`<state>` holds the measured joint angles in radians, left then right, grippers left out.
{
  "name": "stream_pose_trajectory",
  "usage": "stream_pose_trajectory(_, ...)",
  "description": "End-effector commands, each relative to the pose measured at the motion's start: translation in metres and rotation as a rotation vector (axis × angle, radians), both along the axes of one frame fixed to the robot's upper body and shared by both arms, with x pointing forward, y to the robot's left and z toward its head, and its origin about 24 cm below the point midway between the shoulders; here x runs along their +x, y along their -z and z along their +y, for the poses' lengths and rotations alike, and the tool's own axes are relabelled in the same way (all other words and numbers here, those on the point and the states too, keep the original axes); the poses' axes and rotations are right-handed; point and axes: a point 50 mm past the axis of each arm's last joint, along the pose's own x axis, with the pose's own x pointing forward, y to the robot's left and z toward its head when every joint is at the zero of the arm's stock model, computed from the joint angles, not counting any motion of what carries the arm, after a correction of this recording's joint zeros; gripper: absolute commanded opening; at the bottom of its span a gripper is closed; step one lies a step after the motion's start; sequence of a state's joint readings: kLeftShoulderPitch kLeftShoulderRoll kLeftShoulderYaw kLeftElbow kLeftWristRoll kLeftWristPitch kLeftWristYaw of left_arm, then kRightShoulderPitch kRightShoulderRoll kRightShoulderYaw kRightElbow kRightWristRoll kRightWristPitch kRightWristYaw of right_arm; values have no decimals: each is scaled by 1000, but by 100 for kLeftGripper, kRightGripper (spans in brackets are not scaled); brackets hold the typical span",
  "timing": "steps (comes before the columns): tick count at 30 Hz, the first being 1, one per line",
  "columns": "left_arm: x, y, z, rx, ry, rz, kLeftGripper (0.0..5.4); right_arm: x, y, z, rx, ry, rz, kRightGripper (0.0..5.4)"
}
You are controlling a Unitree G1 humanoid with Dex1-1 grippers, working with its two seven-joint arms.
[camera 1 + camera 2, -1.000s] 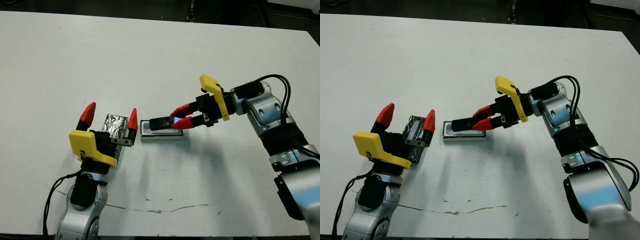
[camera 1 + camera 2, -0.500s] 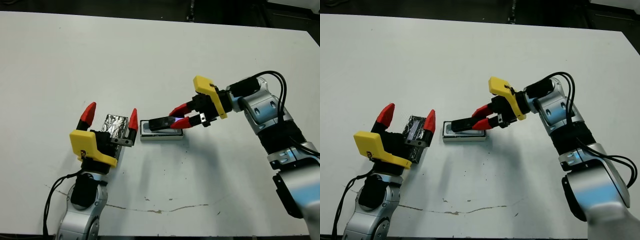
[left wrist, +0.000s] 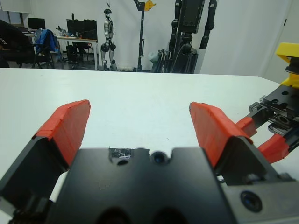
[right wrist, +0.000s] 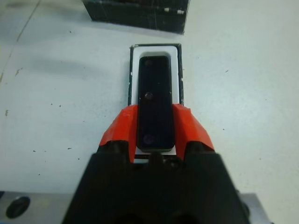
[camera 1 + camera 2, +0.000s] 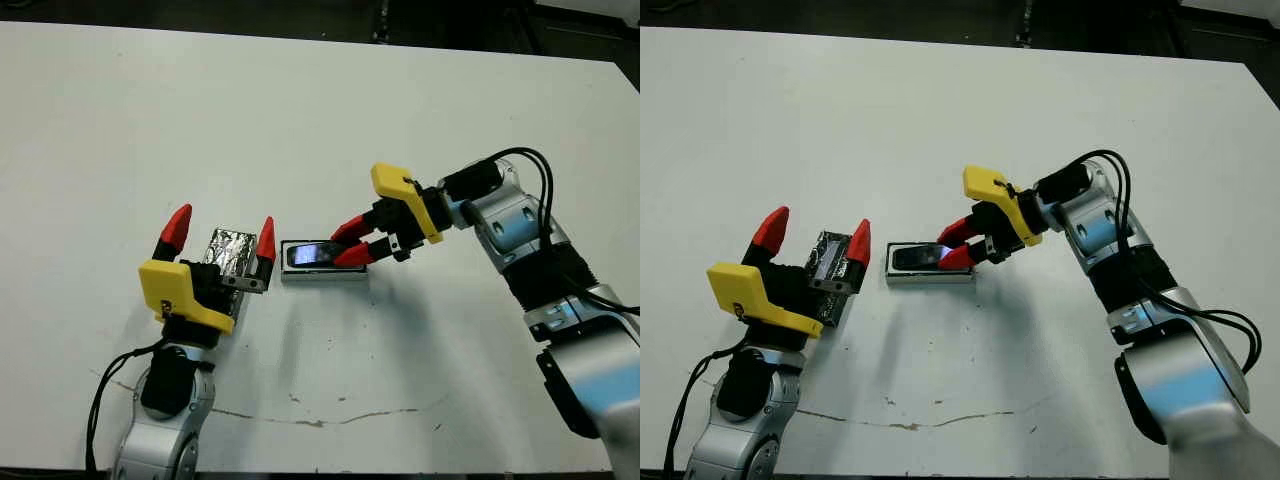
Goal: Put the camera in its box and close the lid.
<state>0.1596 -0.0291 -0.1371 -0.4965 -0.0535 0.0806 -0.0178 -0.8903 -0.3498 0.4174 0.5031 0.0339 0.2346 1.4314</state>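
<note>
Looking across the white worktop, you have the right gripper closed on the camera, which lies lined up over the box and partly down in its white tray, not yet released. Your left gripper hovers wide apart and empty just above the lid, beside the box. Nothing blocks the way; seating, releasing and lidding remain.

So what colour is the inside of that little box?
White inside the box, with a thin dark rim; the right wrist view shows it best.
</note>
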Motion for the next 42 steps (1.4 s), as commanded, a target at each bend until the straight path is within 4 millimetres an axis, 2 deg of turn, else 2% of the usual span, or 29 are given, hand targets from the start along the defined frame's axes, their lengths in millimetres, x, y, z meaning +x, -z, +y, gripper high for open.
stream_pose_trajectory(1, -2, 4, 1, -9, 4, 19, 540, -2, 5, 2, -17, -10, 13, 169)
stream_pose_trajectory(13, -2, 5, 1, -6, 2, 26, 540, -3, 6, 7, -9, -29, 6, 169)
stream_pose_trajectory(19, -2, 5, 0, -7, 3, 27, 540, -5, 14, 13, 42, 17, 35, 169)
stream_pose_trajectory(25, -3, 5, 0, -12, 9, 31, 540, -6, 13, 15, 74, -64, -54, 264)
stream_pose_trajectory(29, -3, 5, 1, -8, 9, 29, 540, -4, 8, 12, 62, -56, -67, 325)
stream_pose_trajectory(36, -3, 5, 0, -5, 1, 35, 540, -2, -6, 4, 97, -98, -96, 431)
stream_pose_trajectory(42, -3, 5, 1, -11, 2, 38, 540, -2, -22, -11, 144, -60, -123, 526)
